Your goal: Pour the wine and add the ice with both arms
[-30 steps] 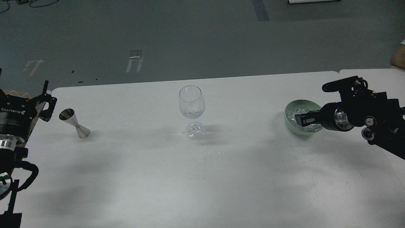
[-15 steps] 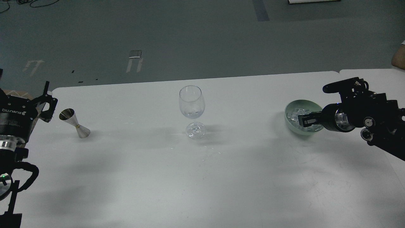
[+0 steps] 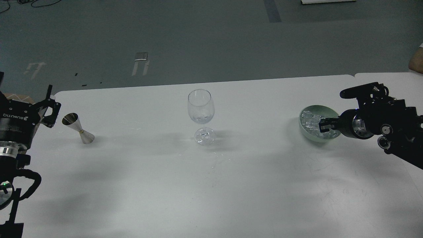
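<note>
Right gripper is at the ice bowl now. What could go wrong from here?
1. The right gripper sits low over the pale green bowl; it could nudge or tip the bowl.
2. The ice is small, clear and likely slippery, so a cube may slip out.
3. The wine glass is tall on a narrow foot; a low approach could topple it.

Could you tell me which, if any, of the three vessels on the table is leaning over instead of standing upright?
None of them: the steel jigger at the left, the wine glass and green bowl all stand upright.

White table (image 3: 165, 185); grey floor (image 3: 205, 39) beyond; metal plate (image 3: 141, 56) on floor, far centre-left.
</note>
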Controlling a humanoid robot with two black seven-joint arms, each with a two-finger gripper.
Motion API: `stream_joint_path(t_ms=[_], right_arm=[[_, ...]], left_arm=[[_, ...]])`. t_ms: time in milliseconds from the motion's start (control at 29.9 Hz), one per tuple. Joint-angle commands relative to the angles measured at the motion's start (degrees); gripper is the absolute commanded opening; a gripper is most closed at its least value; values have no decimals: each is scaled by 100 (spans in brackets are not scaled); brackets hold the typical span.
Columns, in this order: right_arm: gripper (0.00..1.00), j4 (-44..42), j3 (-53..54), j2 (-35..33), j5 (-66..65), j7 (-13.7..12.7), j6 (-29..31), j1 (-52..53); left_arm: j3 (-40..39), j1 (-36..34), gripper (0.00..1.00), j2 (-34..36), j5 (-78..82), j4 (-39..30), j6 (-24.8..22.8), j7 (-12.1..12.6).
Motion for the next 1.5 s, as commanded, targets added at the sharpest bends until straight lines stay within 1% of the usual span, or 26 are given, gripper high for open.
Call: stream_joint_path(t_ms=[0, 33, 100, 134, 167, 200, 334, 434, 601, 802, 1036, 1470], right_arm=[[12, 16, 34, -18, 13, 7, -12, 4], [13, 16, 43, -18, 13, 7, -12, 4], [23, 34, 78, -18, 21, 7, -12, 13], [33, 34, 104, -18, 21, 7, -12, 4], [37, 34, 139, -18, 21, 7, -12, 4], [38, 34, 139, -18, 13, 7, -21, 13], [38, 34, 166, 8, 21, 7, -21, 74], [41, 25, 192, 26, 13, 7, -21, 83], [41, -36, 192, 61, -5, 7, -47, 57], [41, -379, 192, 421, -5, 7, -92, 66], [41, -458, 183, 553, -23, -2, -100, 22], [41, -476, 148, 536, 4, -2, -92, 57]], left_arm=[[-5, -8, 98, 7, 0, 9, 1, 0], [-5, -8, 98, 7, -9, 9, 1, 0], [-5, -8, 98, 7, 0, 9, 1, 0], [-14, -8, 98, 7, 0, 9, 1, 0], [-31, -8, 98, 7, -9, 9, 1, 0], [-40, -8, 98, 7, -9, 9, 1, 0], [-49, -8, 98, 16, 0, 9, -8, -8], [-40, -8, 98, 16, 0, 9, -8, -9], [-23, 1, 98, 7, 0, 9, -8, -9], [-5, 1, 98, -2, -9, 52, -52, -9], [-14, 1, 98, -2, -9, 158, -61, -9], [-31, 1, 98, -28, -9, 158, -61, -17]])
